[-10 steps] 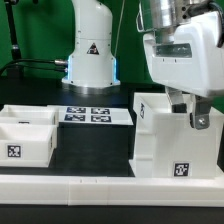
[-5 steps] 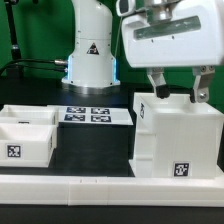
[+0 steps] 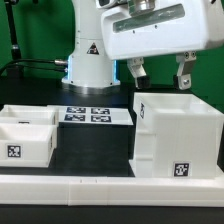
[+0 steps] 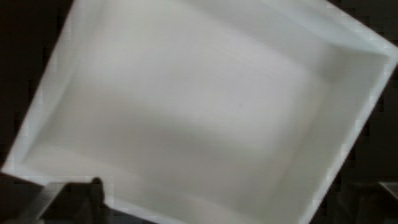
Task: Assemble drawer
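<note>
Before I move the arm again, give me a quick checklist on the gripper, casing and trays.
1. The gripper is empty: ok. The jaws are open with nothing between them.
2. The gripper is clear of the casing: ok. The fingertips hang above its rim and are not touching it.
3. The casing is upright with its open side up: ok.
4. The casing's inside is bare: ok. The wrist view shows nothing in it.
5. The trays are out of the way: ok. They sit at the exterior view's left, apart from the casing.
6. The casing is seated against the rail: cannot tell. No gap is visible, but contact is not clear.
</note>
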`<state>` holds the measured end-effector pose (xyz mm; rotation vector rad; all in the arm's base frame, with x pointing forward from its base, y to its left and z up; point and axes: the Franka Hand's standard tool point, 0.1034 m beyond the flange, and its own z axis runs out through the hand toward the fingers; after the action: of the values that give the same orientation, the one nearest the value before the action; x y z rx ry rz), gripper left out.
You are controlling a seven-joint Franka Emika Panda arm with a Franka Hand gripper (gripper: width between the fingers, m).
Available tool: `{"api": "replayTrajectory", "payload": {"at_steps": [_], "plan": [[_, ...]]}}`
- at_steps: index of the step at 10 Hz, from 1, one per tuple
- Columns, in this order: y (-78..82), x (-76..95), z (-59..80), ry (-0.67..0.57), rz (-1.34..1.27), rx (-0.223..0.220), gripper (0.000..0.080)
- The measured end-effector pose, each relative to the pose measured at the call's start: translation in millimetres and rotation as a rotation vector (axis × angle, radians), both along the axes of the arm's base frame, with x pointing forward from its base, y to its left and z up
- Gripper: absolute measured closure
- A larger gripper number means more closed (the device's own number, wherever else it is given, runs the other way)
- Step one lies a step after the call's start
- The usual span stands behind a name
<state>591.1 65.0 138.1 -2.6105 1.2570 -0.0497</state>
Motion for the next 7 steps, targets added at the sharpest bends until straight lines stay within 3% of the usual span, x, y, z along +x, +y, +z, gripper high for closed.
{"api": "replayTrajectory", "payload": {"at_steps": [1,4,7], "plan": [[-7.2,-4.8,-6.3,0.007,0.182,-0.042,0.015],[-40.1,-15.0,-4.3,-0.044,0.613,-0.143,0.015],[-84.2,-29.9,-12.5,-0.084,0.846,-0.194,0.015]]}}
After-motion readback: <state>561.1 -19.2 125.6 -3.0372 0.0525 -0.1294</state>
